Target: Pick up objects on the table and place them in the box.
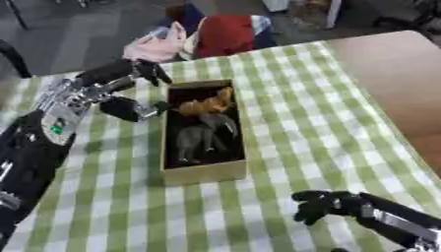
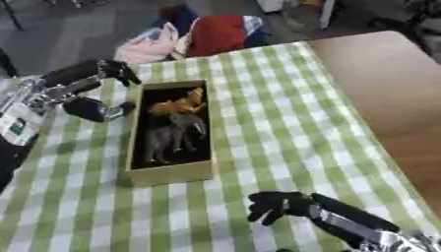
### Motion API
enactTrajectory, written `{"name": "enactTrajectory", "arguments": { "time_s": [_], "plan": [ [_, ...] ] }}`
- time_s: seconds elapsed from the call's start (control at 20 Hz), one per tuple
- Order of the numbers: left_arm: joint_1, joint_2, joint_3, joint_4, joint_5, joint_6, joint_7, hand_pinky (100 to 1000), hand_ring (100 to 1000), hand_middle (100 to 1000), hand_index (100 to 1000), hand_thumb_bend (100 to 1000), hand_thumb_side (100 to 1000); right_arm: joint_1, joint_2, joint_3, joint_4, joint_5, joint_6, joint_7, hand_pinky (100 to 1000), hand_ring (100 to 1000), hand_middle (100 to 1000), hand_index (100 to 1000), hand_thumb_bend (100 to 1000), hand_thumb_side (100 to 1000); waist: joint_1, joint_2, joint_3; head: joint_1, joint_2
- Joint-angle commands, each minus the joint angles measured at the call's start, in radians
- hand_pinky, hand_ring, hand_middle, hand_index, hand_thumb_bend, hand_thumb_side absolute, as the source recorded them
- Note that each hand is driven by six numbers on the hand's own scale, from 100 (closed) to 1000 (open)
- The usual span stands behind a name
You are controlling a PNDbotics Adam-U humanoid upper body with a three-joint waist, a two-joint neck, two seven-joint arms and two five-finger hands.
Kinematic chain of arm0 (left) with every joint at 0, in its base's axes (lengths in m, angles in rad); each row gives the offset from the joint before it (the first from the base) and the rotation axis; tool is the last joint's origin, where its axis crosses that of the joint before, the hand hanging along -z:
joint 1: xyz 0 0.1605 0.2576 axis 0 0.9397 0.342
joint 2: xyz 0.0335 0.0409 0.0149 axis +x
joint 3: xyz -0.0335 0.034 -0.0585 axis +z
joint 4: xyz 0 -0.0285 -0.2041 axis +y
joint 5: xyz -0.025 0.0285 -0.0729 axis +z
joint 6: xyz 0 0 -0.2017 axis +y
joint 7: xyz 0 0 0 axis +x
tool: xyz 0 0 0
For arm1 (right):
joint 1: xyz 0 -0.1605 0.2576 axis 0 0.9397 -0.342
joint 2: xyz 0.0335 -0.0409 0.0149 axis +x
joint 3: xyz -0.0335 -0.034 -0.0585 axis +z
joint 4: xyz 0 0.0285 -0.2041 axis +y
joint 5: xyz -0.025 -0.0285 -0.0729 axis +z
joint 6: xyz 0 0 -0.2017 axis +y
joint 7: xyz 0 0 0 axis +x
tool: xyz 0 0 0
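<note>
Box (image 1: 203, 172) on our checked desk (image 1: 293, 123) holding a grey animal figure (image 1: 202, 135) and an orange one (image 1: 209, 104), our left hand (image 1: 129, 91) beside its far corner, fingers spread, empty, our right hand (image 1: 320, 204) low, fingers outstretched, empty.

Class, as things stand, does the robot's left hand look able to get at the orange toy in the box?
Probably yes. The left hand hangs open beside the box, whose top is open, and the orange toy lies at the far end with nothing over it.

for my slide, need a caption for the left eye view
Left robot hand open beside box holding two toy animals on checked cloth.
</note>
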Motion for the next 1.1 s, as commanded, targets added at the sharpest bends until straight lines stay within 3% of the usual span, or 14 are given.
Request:
{"name": "enactTrajectory", "arguments": {
  "time_s": [0.05,0.4,0.6,0.8,1.1],
  "plan": [
    [0.022,0.071,0.005,-0.119,0.112,0.028,-0.014,751,674,707,805,235,614,0.0,-0.009,-0.016,-0.013,-0.009,0.001,-0.018,764,1000,784,933,100,386,-0.011,-0.022,0.016,-0.012,0.008],
    [0.179,0.125,0.052,-0.386,0.359,0.14,-0.018,746,637,670,778,110,600,0.015,-0.011,-0.04,-0.02,-0.019,0.004,-0.061,758,1000,779,931,100,369,-0.035,-0.035,0.106,-0.027,0.023],
    [0.284,0.126,0.096,-0.515,0.471,0.219,-0.016,747,625,657,769,100,627,0.024,-0.012,-0.059,-0.024,-0.028,0.009,-0.1,751,1000,775,927,100,358,-0.045,-0.039,0.153,-0.035,0.031],
    [0.39,0.089,0.144,-0.602,0.529,0.287,-0.01,748,614,643,761,100,675,0.031,-0.013,-0.076,-0.031,-0.033,0.013,-0.143,747,1000,772,924,100,357,-0.054,-0.04,0.193,-0.037,0.038],
    [0.493,0.006,0.199,-0.679,0.585,0.358,0.011,751,606,632,752,100,730,0.036,-0.012,-0.096,-0.036,-0.032,0.018,-0.195,733,1000,767,919,101,352,-0.06,-0.032,0.216,-0.041,0.047]
  ]
}}
